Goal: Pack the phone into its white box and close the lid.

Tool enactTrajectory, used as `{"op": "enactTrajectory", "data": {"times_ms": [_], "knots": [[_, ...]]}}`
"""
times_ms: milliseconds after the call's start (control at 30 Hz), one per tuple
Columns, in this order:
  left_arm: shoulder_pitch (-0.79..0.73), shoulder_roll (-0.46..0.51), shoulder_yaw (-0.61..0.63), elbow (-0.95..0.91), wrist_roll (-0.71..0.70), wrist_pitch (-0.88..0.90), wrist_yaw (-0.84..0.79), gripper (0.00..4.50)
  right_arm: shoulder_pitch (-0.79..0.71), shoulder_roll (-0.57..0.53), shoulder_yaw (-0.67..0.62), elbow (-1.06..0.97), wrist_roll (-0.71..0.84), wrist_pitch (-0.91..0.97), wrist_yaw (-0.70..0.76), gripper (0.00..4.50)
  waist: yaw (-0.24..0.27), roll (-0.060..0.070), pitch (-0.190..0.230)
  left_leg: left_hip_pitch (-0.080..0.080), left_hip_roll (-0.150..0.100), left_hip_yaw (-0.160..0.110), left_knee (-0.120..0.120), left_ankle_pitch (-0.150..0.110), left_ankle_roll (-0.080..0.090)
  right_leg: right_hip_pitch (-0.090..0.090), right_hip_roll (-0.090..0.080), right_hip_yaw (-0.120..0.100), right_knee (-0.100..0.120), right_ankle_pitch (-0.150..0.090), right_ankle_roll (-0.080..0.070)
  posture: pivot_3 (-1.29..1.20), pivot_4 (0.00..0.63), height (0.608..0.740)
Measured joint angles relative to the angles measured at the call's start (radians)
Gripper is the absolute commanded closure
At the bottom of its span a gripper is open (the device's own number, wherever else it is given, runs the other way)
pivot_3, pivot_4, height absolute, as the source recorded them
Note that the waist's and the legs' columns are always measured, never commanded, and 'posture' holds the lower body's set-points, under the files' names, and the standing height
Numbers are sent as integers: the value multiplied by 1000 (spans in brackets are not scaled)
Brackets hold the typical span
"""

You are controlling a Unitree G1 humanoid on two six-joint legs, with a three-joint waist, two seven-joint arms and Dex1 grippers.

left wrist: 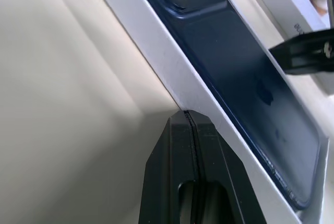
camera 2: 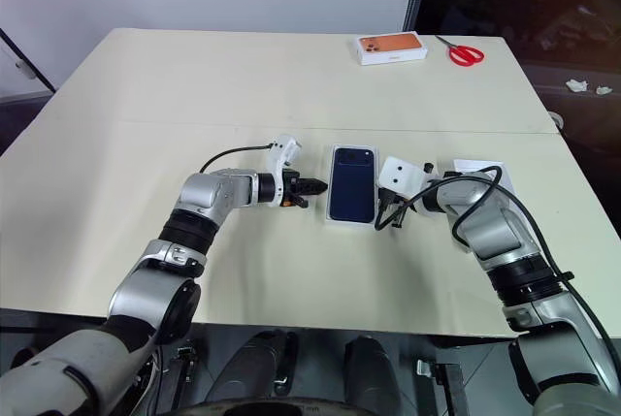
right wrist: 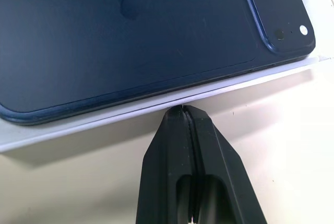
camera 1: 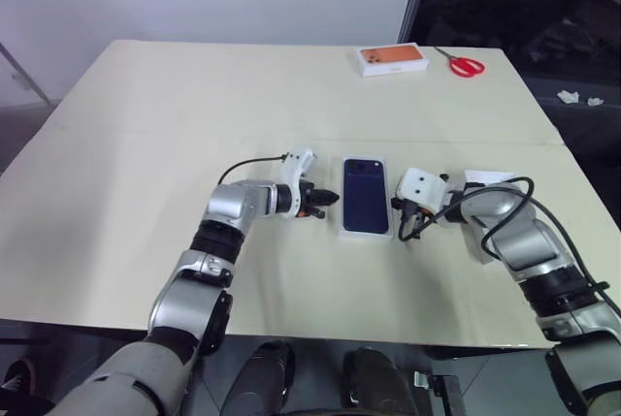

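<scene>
- Seemed midway: phone (camera 1: 366, 195) lay camera-side up in the white box (left wrist: 156, 51) at the near middle of the counter (camera 1: 194, 115), cover apparently not yet fitted.
- Flanked the box closely: left tool (left wrist: 187, 113) on its left, fingers pressed together, empty; right tool (right wrist: 182, 110) on its right, likewise closed and empty.
- Probably called next for fetching the lid (camera 1: 490, 179), judged to be the white piece just right of the box under the right arm, then lowering it squarely.
- Looked glossy and slim on the phone's back; matte, stiff card with sharp corners on the box.
</scene>
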Motion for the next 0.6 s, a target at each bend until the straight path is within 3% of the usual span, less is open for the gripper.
{"op": "enactTrajectory", "data": {"times_ms": [133,200,267,400,600], "knots": [[3,10,-1,-6,1,3,-10,4478,-13,0,0,8,9,15,8,4500,-2,0,0,0,0,0,0,0,0,-1,0,0,0,0,0,0,150,740],[6,15,-1,-6,5,-8,-5,4500,-17,-1,-1,13,16,21,18,3983,-2,0,0,0,0,0,0,0,0,-1,0,0,0,0,0,0,150,740],[9,19,8,-7,3,-20,2,4500,-28,-10,-5,13,24,35,29,3183,-3,0,0,0,0,0,0,0,0,-1,0,1,0,0,0,0,150,740],[49,55,28,-52,-4,-40,6,4500,-48,-41,-39,13,55,88,52,1148,-17,0,0,-1,2,1,-1,0,0,-3,0,2,1,0,0,0,150,740],[119,145,62,-143,-3,-103,26,4500,-54,-14,-134,-81,185,328,43,1148,-48,0,1,-1,4,1,-5,0,0,-7,1,4,3,0,0,0,150,740]]}}
